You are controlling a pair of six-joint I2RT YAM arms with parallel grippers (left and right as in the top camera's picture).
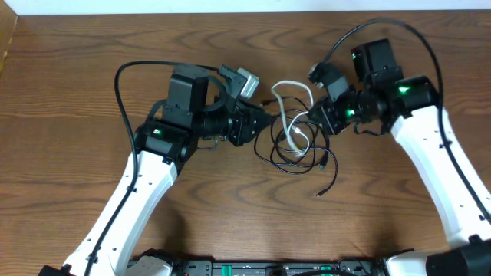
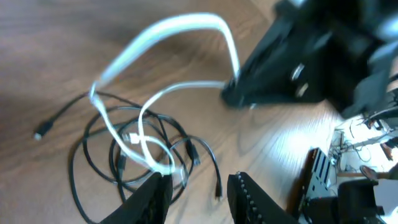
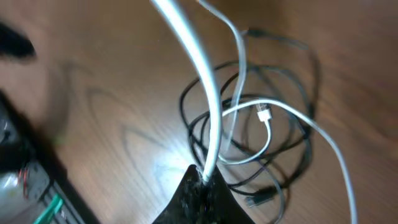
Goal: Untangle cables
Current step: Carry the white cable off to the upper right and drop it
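Pinched shut, the jaws of the right gripper [image 3: 202, 185] clamp the thin white cord with small plug ends [image 3: 207, 87]; that cord rises from the brown wooden table [image 1: 77, 77] as a lifted strand running straight into the fingertips. Jaws of the left gripper [image 2: 196, 182] stand spread, with bare wood between them and nothing held.

Two thin black cords [image 2: 81, 155], looped in a flat coil, lie on the table between the two arms; the white cord hangs over their rings. From the left wrist view the coil sits just ahead of the open jaws and slightly to their left, its near edge beside the left finger; whether they touch I cannot tell.

The lifted white strand's long axis runs from the coil up towards the right gripper; the left gripper is empty, so pinning or pulling the black coil probably falls to that arm.
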